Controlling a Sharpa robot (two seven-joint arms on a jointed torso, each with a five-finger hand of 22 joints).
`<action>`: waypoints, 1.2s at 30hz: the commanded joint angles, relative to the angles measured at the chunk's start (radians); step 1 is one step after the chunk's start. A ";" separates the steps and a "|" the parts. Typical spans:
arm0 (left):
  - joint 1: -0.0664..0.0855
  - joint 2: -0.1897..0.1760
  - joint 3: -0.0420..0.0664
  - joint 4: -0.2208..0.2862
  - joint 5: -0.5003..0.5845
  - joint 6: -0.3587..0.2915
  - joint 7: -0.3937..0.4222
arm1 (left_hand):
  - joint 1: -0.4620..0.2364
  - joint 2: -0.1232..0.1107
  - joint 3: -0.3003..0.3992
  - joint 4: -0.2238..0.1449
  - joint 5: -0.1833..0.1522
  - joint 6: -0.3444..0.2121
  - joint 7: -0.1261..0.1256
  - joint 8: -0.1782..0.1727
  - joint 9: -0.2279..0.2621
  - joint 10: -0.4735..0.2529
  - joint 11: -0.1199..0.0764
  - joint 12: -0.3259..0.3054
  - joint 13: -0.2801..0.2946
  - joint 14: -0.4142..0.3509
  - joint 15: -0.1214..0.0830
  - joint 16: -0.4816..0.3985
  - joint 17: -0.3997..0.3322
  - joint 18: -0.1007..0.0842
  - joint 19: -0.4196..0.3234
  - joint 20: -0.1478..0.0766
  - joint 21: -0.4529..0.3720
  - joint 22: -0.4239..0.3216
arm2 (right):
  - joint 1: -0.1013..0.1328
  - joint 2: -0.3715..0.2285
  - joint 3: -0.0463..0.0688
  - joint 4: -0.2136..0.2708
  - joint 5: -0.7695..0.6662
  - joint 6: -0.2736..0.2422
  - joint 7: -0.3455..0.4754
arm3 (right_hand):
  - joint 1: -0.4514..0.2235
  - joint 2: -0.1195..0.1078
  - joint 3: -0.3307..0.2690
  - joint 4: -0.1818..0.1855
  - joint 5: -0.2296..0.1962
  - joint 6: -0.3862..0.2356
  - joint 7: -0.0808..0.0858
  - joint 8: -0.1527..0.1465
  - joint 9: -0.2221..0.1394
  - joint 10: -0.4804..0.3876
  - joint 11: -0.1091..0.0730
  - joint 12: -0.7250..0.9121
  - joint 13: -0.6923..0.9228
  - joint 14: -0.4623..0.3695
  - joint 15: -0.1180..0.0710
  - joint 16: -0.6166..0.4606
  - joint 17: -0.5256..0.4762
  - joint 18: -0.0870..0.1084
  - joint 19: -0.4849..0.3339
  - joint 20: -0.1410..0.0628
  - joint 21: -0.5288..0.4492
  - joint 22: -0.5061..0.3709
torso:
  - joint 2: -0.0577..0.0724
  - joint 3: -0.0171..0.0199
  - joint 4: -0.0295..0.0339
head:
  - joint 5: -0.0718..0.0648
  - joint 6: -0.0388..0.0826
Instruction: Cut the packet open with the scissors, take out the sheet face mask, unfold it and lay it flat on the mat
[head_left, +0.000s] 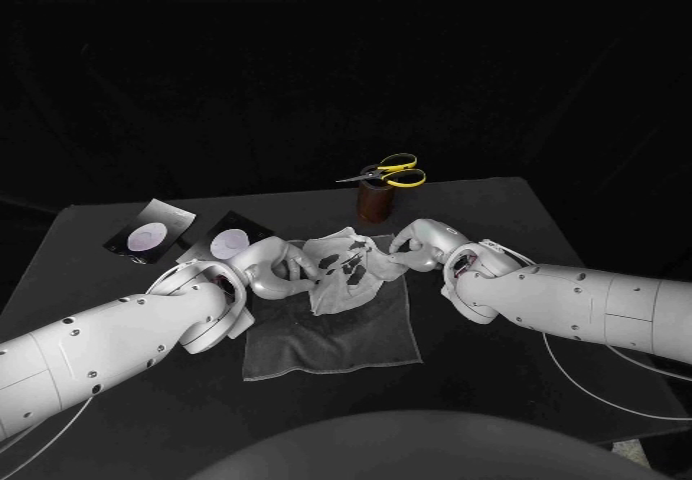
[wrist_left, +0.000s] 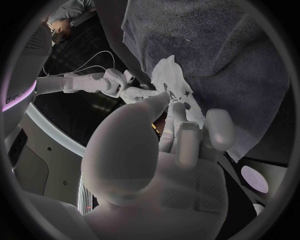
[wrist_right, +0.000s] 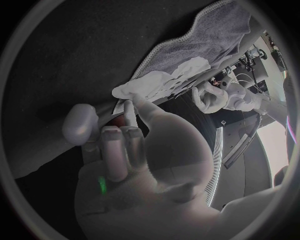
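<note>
The white sheet mask (head_left: 343, 268) is between my two hands above the far end of the grey mat (head_left: 339, 340), partly unfolded and still wrinkled, with its cut-outs showing. My left hand (head_left: 274, 268) is part open at its left edge and my right hand (head_left: 421, 246) pinches its right edge. In the left wrist view, the left hand (wrist_left: 169, 150) has its fingertips on the mask (wrist_left: 172, 85), with the mat (wrist_left: 219, 45) beyond. From the right wrist, the right hand (wrist_right: 125, 150) grips the mask (wrist_right: 162, 82) at its edge. The yellow-handled scissors (head_left: 389, 173) stand in a brown holder (head_left: 375, 202).
Two black packet pieces (head_left: 150, 230) (head_left: 231, 240) with pale round patches lie on the table left of the mat, close behind my left arm. The scissors' holder stands just beyond the mat's far edge. The table's edges run close on the right and back.
</note>
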 joint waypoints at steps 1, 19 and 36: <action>-0.001 0.010 0.000 0.003 -0.062 0.007 -0.029 | -0.007 -0.002 0.000 0.005 0.002 0.008 0.001 0.006 0.000 0.009 -0.003 0.006 0.002 0.013 0.000 0.007 0.028 0.001 0.014 0.000 0.010 0.007 | -0.001 0.001 0.000 -0.001 -0.020 0.040 -0.017 | -0.012 -0.018 -0.013 0.007 -0.005 -0.006 0.008 -0.008 -0.004 0.104 -0.003 0.005 0.263 0.108 -0.003 0.003 0.263 0.009 -0.007 -0.004 -0.007 0.118 | 0.000 0.0003 -0.0003 | 0.001 0.000; -0.004 0.049 -0.008 -0.014 -0.152 0.069 -0.146 | -0.015 -0.011 -0.014 0.004 0.002 0.016 -0.005 0.013 -0.001 0.034 -0.010 0.033 0.014 0.042 -0.005 0.024 0.080 -0.008 0.042 -0.005 0.040 0.037 | -0.002 -0.017 0.000 0.018 -0.031 0.076 -0.041 | -0.030 -0.042 -0.059 0.020 -0.004 0.000 0.008 -0.014 -0.008 0.104 -0.002 0.005 0.263 0.108 0.001 0.003 0.263 0.010 -0.012 0.002 -0.015 0.116 | 0.000 0.0006 -0.0001 | 0.000 0.000; -0.005 0.062 -0.009 -0.033 -0.174 0.109 -0.193 | -0.015 -0.009 -0.016 0.003 0.002 0.011 -0.005 0.010 -0.004 0.039 -0.011 0.045 0.021 0.050 -0.007 0.029 0.096 -0.010 0.048 -0.007 0.048 0.045 | -0.004 -0.012 0.000 0.023 -0.082 0.064 -0.012 | 0.082 0.047 0.029 -0.041 -0.004 0.125 -0.053 0.052 0.019 0.104 -0.055 0.005 0.263 0.108 -0.044 0.003 0.263 0.010 -0.010 -0.028 -0.007 0.118 | 0.000 -0.0002 0.0001 | 0.000 0.000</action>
